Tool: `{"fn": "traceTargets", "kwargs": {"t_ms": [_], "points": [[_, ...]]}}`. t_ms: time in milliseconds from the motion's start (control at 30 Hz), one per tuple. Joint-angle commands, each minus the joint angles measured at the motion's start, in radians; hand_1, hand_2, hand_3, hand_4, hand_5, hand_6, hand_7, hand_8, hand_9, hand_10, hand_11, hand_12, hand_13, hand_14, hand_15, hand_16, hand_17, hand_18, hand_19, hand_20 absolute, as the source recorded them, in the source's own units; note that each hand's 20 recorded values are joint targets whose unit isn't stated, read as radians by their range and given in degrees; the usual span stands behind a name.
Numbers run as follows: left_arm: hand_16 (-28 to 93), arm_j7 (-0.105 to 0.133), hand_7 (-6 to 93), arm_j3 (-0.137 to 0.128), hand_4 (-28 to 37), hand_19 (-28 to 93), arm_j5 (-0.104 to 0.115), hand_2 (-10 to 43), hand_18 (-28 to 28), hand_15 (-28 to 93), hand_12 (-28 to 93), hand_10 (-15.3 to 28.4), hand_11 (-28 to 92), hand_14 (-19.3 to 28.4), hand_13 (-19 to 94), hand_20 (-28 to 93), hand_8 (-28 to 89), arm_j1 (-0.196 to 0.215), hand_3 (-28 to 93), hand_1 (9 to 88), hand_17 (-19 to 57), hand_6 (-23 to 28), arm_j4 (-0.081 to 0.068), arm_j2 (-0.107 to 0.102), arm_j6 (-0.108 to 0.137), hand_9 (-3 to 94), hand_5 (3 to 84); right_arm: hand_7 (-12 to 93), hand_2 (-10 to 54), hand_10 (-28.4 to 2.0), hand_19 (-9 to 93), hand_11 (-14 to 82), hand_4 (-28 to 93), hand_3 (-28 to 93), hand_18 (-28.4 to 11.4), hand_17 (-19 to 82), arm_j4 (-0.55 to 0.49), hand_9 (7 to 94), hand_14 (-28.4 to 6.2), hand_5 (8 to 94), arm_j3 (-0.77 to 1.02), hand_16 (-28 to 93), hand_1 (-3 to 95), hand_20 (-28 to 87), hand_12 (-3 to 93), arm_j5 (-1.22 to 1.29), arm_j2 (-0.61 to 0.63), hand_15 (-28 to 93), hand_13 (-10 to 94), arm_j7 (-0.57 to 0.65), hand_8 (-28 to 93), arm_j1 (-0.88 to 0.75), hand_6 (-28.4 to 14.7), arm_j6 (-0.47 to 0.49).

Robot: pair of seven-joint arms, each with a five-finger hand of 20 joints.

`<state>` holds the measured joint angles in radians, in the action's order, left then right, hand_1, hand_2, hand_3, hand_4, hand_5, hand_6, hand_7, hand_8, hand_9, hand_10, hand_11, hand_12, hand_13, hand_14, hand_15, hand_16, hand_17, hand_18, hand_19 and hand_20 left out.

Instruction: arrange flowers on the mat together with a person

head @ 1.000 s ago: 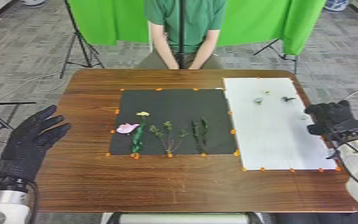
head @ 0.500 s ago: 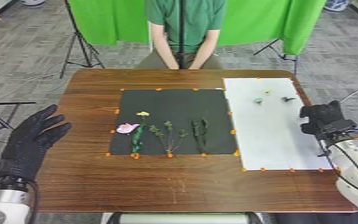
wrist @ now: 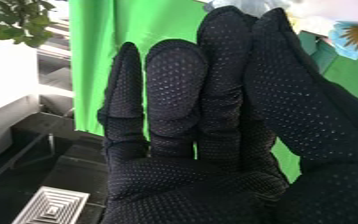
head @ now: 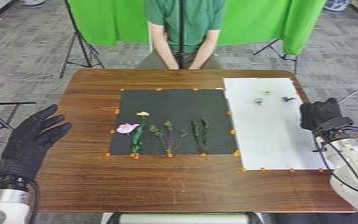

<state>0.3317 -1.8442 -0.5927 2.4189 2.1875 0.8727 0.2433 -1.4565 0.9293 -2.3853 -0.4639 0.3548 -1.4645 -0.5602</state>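
Note:
In the head view, a black mat (head: pixel 180 107) bears a pink flower (head: pixel 127 128), a pale yellow bloom (head: pixel 143 114) on a green stem, a branching leafy sprig (head: pixel 168 140) and dark green stems (head: pixel 201 135). Small blooms lie at the far part of the white sheet (head: pixel 278 135): one yellowish (head: pixel 267 92), one bluish (head: pixel 258 101), one dark (head: pixel 288 99). My right hand (head: pixel 325 117) is over that sheet's right edge, nearer me than the blooms. The right wrist view shows this hand (wrist: pixel 202 180) partly closed, fingers bunched, holding nothing. My left hand (head: pixel 35 137) is open left of the table.
Orange tabs (head: pixel 233 132) fix the mat and sheet to the brown table (head: pixel 149 185). In the right wrist view, a blue flower (wrist: pixel 351 37) and green leaves (wrist: pixel 20 22) appear past the fingers. A tripod (head: pixel 85 47) stands beyond the table's far left corner.
My right hand has shifted a little to the left, farther over the white sheet, with its forearm swinging inward. My left hand and the flowers on the mat have stayed still.

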Motion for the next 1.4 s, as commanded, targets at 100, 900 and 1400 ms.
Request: {"fn": "traceTargets", "kwargs": {"t_ms": [100,900,1400], "points": [[0,0.002,22.8,0.002,-25.0,50,0.006,1.2,22.7,40,16,14.4,30,18.1,31,9,-10,0.017,70,28.1,-3.5,2.9,-0.002,-0.002,-0.001,34.1,37.9,54,-9.5,-7.2,66,34.8,-28,87,-15.4,23,-0.071,62.8,-6.5,52.6,0.086,31,38.4,41,46.5,0.001,0.013,70,56,-0.001,-3,-0.06,4.3,0.121],[0,-0.011,22.6,-0.003,-25.1,50,0.004,1.2,22.7,40,16,14.4,30,18.1,31,9,-10,0.015,70,28.1,-3.5,2.8,-0.005,0.006,-0.006,34.1,37.8,56,-9.5,-3.4,66,28.8,-28,83,-15.1,27,-0.025,80.9,-3.1,66.0,-0.007,40,48.5,41,55.7,-0.003,-0.024,63,70,0.015,0,0.028,6.0,0.065],[0,-0.015,22.5,0.001,-25.0,50,0.004,1.1,22.7,40,16,14.4,30,18.0,31,9,-9,0.017,70,28.0,-3.5,2.7,-0.002,0.008,-0.004,34.1,37.7,56,-9.5,-3.7,66,27.6,-28,84,-14.9,27,-0.185,81.5,-2.7,66.2,-0.251,42,48.4,42,57.4,0.024,-0.146,63,70,-0.25,0,0.326,5.8,-0.083]]}}
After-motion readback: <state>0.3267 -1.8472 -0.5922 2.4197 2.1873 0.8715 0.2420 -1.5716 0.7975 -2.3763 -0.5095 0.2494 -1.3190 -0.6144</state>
